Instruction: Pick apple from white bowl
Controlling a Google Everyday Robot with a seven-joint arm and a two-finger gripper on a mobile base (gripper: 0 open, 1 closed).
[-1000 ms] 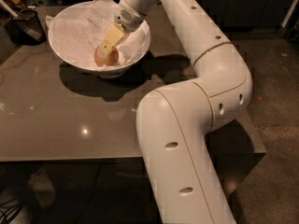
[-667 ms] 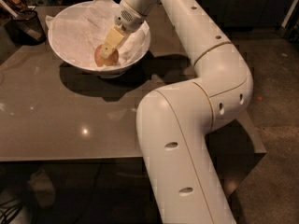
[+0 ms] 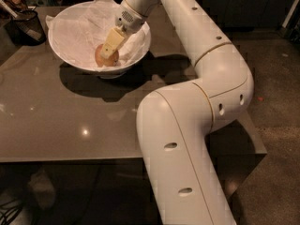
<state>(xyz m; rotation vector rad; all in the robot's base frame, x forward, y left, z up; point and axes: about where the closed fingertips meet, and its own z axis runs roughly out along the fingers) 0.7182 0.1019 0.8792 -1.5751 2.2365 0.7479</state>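
Note:
The white bowl [image 3: 70, 60] stands at the far left of the table, lined with crumpled white paper. The apple [image 3: 104, 57], reddish-orange, lies in the bowl toward its near side. My gripper [image 3: 111, 45] reaches down into the bowl from the upper right. Its cream-coloured tip sits right on the apple's top right and covers part of it.
A dark mesh cup [image 3: 26, 26] stands at the far left corner beside the bowl. The grey table [image 3: 70, 121] stretches toward the near edge. My white arm [image 3: 197, 107] arches over the table's right side. Dark floor lies to the right.

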